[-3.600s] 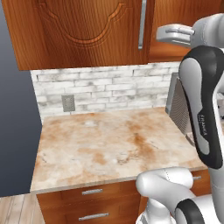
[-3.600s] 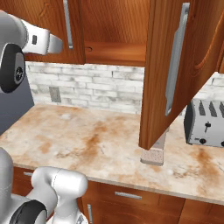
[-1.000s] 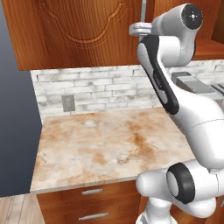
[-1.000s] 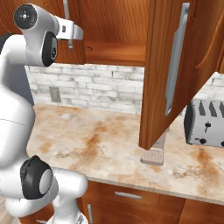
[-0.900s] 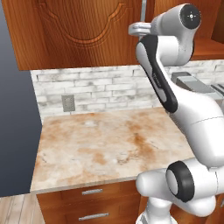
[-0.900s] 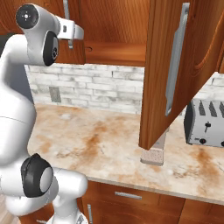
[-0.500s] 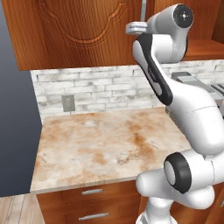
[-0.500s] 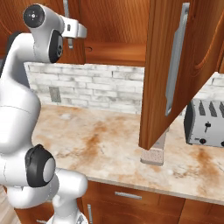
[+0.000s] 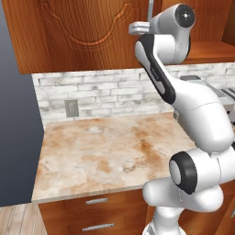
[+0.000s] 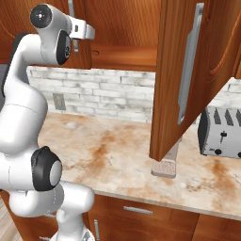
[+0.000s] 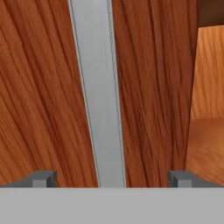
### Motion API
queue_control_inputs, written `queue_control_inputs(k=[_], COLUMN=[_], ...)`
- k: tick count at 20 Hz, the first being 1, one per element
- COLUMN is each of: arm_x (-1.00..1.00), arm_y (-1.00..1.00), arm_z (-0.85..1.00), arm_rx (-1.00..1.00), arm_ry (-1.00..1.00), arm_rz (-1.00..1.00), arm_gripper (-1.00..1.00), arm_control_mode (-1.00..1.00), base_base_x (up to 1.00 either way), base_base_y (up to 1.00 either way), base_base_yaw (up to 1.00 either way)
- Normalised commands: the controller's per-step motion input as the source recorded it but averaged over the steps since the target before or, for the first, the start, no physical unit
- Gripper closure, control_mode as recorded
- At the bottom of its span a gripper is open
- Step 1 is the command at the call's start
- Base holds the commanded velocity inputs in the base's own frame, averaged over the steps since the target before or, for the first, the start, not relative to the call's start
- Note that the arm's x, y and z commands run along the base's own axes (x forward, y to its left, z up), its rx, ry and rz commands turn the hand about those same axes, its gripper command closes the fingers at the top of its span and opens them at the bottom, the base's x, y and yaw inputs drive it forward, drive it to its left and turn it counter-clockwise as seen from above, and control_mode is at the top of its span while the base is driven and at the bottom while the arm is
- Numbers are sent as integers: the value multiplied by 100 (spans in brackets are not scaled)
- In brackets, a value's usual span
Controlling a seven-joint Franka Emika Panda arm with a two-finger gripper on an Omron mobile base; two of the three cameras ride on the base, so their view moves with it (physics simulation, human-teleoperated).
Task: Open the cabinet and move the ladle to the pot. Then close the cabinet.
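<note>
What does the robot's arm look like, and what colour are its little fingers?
The arm is smooth, glossy white, built of rounded tube sections with dark grey rings and round caps at the joints. The gripper has two small, blocky dark grey fingertips.

glossy white arm (image 9: 197, 110) with rounded segments and dark joints.

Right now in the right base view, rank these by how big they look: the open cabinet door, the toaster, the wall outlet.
1. Open cabinet door: by far the largest, though it swings nearest the camera, which inflates it.
2. Toaster.
3. Wall outlet: smallest, and farthest back.
</note>
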Motion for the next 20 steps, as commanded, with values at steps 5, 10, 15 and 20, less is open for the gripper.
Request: queue_control_inputs(k=[5, 10, 15, 20], arm_x=[27, 26, 20, 2], arm_y=[0, 0, 26, 62], arm_z=[0, -4, -19, -21], arm_rx=[-2, -2, -2, -1], arm_ry=[0, 0, 0, 0], arm_rz=[0, 0, 0, 0], arm_gripper=[-100, 100, 100, 100], arm_control_mode=[-100, -100, -100, -100], base_base_x=[0, 0, 0, 0], base_base_y=[0, 0, 0, 0], base_base_yaw=[0, 0, 0, 0])
